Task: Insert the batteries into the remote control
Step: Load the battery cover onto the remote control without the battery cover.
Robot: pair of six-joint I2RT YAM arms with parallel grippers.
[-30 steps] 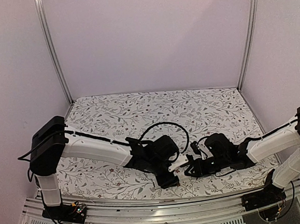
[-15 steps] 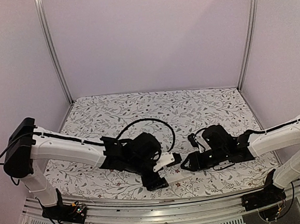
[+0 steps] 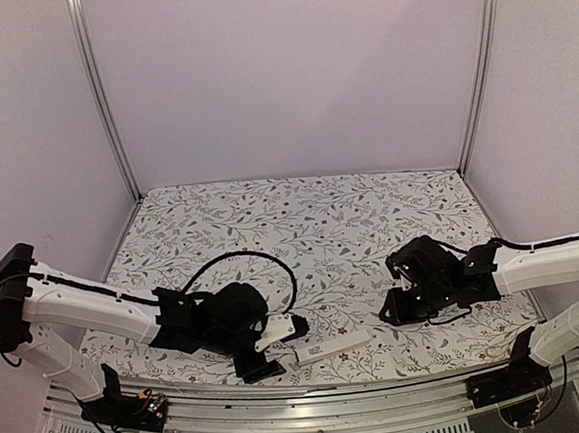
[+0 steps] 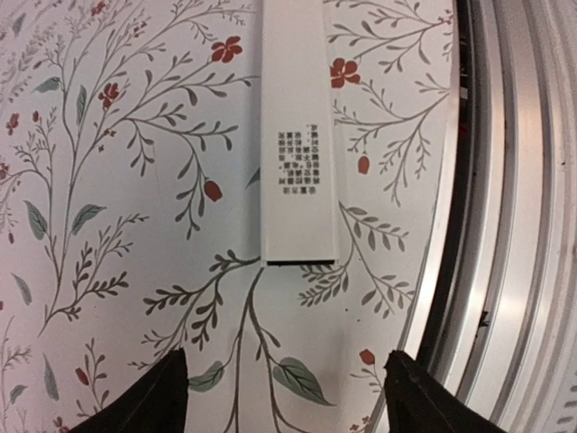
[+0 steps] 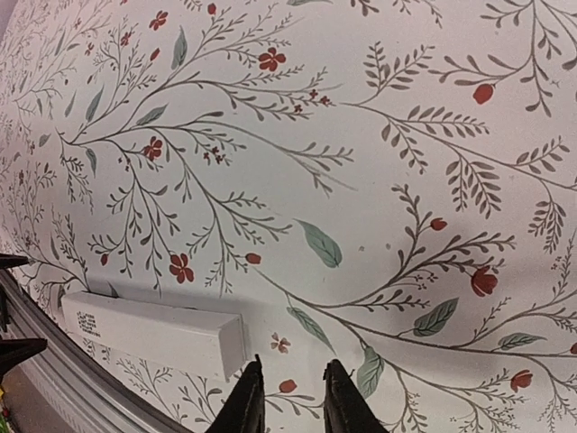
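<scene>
Pale lilac walls closed in the table, which was covered by a white cloth [image 3: 350, 222] printed with leafy sprigs and small red flowers. The white remote control [image 4: 296, 135] lay flat on that cloth, close to its near edge and running alongside the metal rail [image 4: 514, 225], with a small block of print facing up. It sat just ahead of the left gripper [image 4: 288, 401], pointing lengthwise away from it, clear of both fingers. That gripper's jaws stood wide apart with only cloth between them. The right gripper [image 5: 290, 397] hung low over the cloth with a narrow gap between its fingertips and nothing in it. The remote's nearer end lay just to the left of those tips, not touching them.
</scene>
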